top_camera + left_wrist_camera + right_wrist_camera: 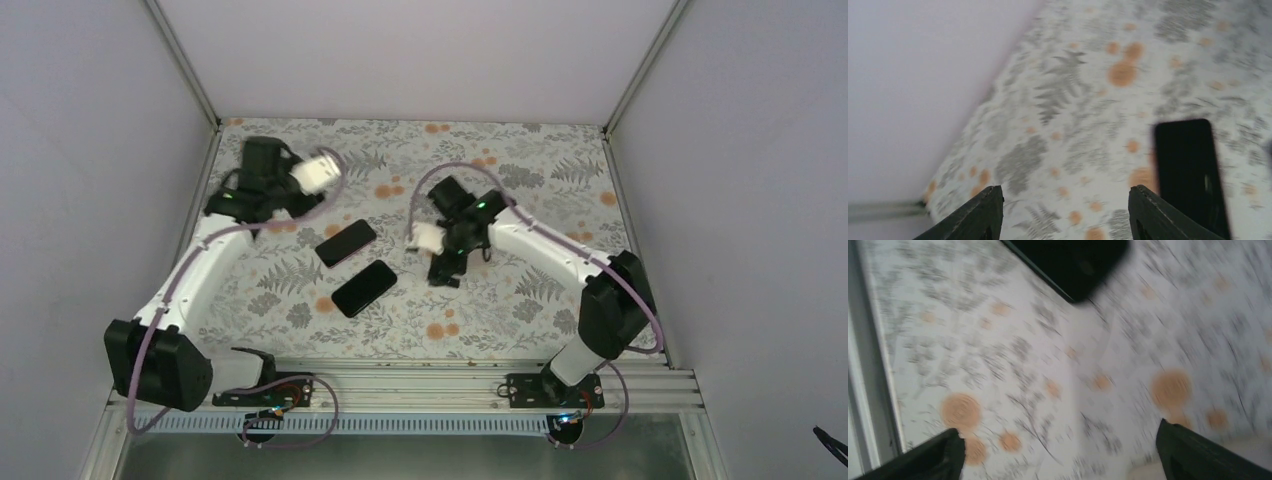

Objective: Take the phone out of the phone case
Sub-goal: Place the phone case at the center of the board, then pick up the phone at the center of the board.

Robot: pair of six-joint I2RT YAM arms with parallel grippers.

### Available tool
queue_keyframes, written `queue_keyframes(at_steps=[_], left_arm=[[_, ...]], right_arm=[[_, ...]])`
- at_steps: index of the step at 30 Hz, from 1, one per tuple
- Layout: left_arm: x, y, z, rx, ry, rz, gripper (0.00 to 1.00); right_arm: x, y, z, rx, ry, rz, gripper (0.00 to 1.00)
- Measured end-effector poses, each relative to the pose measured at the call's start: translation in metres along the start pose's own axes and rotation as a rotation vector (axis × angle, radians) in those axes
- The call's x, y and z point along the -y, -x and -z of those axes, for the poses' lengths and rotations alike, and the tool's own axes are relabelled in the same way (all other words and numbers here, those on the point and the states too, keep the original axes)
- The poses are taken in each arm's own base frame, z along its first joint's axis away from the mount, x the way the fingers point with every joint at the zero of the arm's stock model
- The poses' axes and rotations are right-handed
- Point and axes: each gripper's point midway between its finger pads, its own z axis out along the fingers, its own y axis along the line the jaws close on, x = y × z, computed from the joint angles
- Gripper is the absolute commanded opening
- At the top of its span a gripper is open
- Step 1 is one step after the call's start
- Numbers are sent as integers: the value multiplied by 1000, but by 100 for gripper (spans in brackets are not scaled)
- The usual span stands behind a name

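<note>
Two black flat slabs lie side by side at the table's middle, the far one (346,242) and the near one (364,288). I cannot tell which is the phone and which is the case. My left gripper (268,212) is open and empty, left of the far slab, which shows at the right of the left wrist view (1190,170) beyond the open gripper (1065,192). My right gripper (446,268) is open and empty, to the right of the near slab. That slab's end shows at the top of the right wrist view (1070,262), far from the open gripper (1060,432).
The floral tablecloth (500,300) covers the table. White walls stand on the left, back and right. A metal rail (450,375) runs along the near edge and also shows in the right wrist view (863,390). Both wrist views are blurred.
</note>
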Motion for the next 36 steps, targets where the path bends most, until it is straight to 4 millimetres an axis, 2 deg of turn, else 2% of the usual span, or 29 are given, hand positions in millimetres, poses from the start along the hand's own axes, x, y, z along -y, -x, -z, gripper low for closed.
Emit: queue_keyframes(at_steps=[2, 3, 4, 5, 6, 9, 12, 14, 16, 19, 24, 28, 36], left_arm=[[-42, -6, 21, 28, 57, 87, 62], [-56, -8, 29, 37, 79, 114, 61], [-72, -13, 39, 50, 101, 149, 58], [-81, -16, 45, 59, 110, 172, 56], [-89, -21, 50, 66, 118, 200, 53], [-95, -41, 55, 58, 106, 280, 47], [-94, -59, 52, 32, 101, 333, 47], [-91, -69, 50, 12, 95, 358, 49], [-88, -76, 49, -2, 90, 376, 56], [-89, -79, 49, -5, 92, 391, 64], [-84, -85, 46, -11, 86, 407, 66], [-83, -89, 44, -12, 88, 426, 67], [-90, -84, 47, 16, 114, 434, 67]], right_arm=[[-38, 24, -9, 14, 50, 134, 68], [-50, 32, -13, 18, 69, 178, 52], [-60, 42, -17, 18, 90, 211, 29], [-66, 52, -22, 22, 107, 235, 14], [-71, 66, -28, 30, 122, 253, 7], [-79, 112, -49, 58, 152, 290, 4], [-87, 156, -70, 90, 163, 326, 4], [-96, 179, -84, 108, 172, 350, 4], [-105, 194, -99, 109, 183, 370, 4], [-117, 198, -124, 83, 205, 382, 4], [-123, 186, -150, 36, 218, 361, 4], [-120, 188, -157, 50, 200, 335, 4], [-114, 199, -160, 92, 179, 301, 4]])
